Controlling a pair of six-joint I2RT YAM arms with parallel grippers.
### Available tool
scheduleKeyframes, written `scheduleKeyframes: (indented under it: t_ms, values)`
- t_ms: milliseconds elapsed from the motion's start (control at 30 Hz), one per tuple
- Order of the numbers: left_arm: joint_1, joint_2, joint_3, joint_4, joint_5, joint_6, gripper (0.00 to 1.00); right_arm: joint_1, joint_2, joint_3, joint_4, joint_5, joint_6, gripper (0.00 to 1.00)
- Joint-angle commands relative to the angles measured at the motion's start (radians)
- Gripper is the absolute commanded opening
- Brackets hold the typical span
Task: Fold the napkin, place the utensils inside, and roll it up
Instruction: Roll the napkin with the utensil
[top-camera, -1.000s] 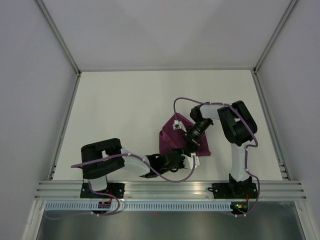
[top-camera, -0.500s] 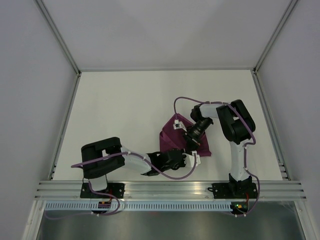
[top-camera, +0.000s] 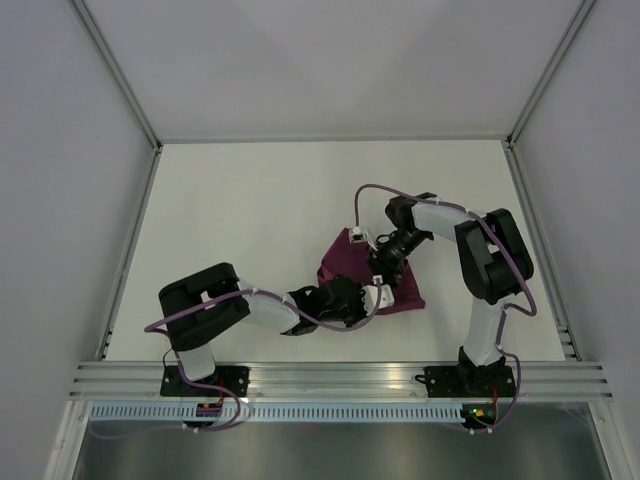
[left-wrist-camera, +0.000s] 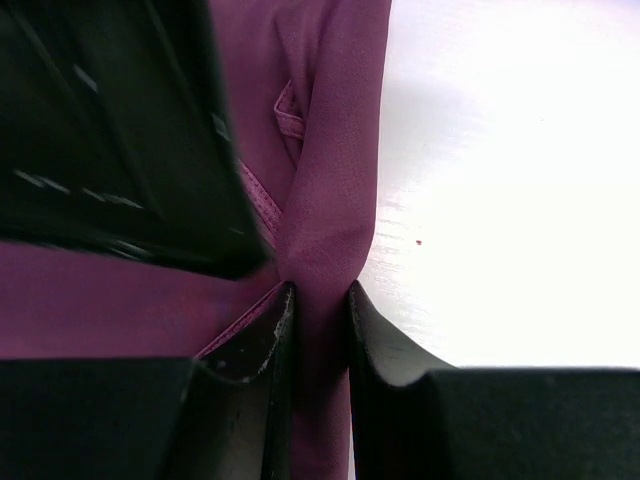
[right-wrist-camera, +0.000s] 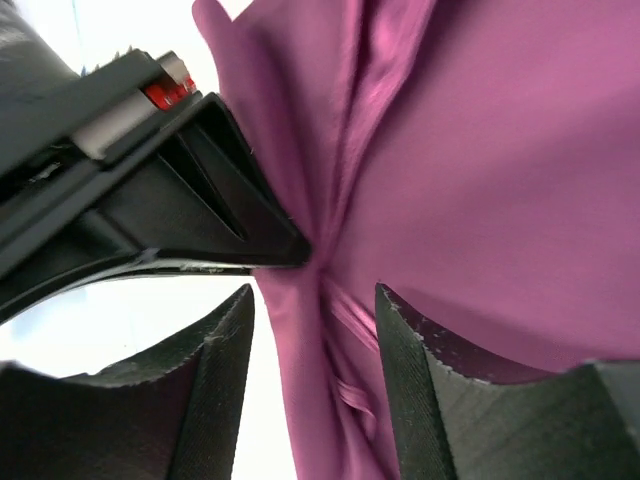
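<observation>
The magenta napkin (top-camera: 342, 262) lies bunched and folded on the white table, between the two arms. My left gripper (top-camera: 372, 297) is at its near edge, shut on a raised fold of the napkin (left-wrist-camera: 335, 150); the cloth fills the narrow gap between the fingers (left-wrist-camera: 283, 330). My right gripper (top-camera: 385, 268) faces it from the far side. Its jaws stand open around the same fold (right-wrist-camera: 300, 330), with gaps beside the cloth. The two grippers' tips almost touch. The utensils are out of view.
The white table (top-camera: 250, 210) is bounded by grey walls on three sides and an aluminium rail (top-camera: 340, 375) at the near edge. The right arm's elbow (top-camera: 495, 255) stands to the right of the cloth.
My left gripper closed on the napkin fold and shifted slightly forward. My right gripper has opened, letting go of the cloth, and the right arm's elbow swung to the right.
</observation>
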Motion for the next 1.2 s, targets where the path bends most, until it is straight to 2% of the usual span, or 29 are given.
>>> scheduleKeyframes:
  t_ms: [0, 167, 200, 300, 467, 633, 733, 900, 1167]
  values:
    - [0.034, 0.048, -0.054, -0.125, 0.192, -0.134, 0.02, -0.033, -0.116, 0.011, 0.143, -0.011, 0.066, 0.58]
    - [0.094, 0.064, -0.058, -0.116, 0.293, -0.193, 0.02, -0.082, -0.298, -0.097, 0.353, 0.021, 0.191, 0.59]
    - [0.112, 0.065, -0.061, -0.114, 0.322, -0.243, 0.02, -0.088, -0.350, -0.117, 0.374, 0.024, 0.201, 0.60]
    - [0.152, 0.081, -0.061, -0.110, 0.373, -0.286, 0.02, -0.107, -0.435, -0.182, 0.380, 0.039, 0.168, 0.60]
    - [0.201, 0.125, -0.054, -0.110, 0.500, -0.366, 0.02, -0.108, -0.545, -0.307, 0.299, 0.012, 0.007, 0.60]
    - [0.241, 0.176, -0.026, -0.113, 0.610, -0.429, 0.02, -0.090, -0.693, -0.439, 0.380, 0.068, -0.013, 0.63]
    - [0.251, 0.211, 0.006, -0.145, 0.650, -0.447, 0.02, -0.026, -0.771, -0.538, 0.495, 0.168, 0.025, 0.63]
    - [0.263, 0.263, 0.025, -0.144, 0.701, -0.498, 0.02, 0.177, -0.890, -0.723, 0.740, 0.340, 0.105, 0.66]
    - [0.278, 0.294, 0.048, -0.148, 0.704, -0.530, 0.02, 0.278, -0.854, -0.748, 0.763, 0.409, 0.096, 0.63]
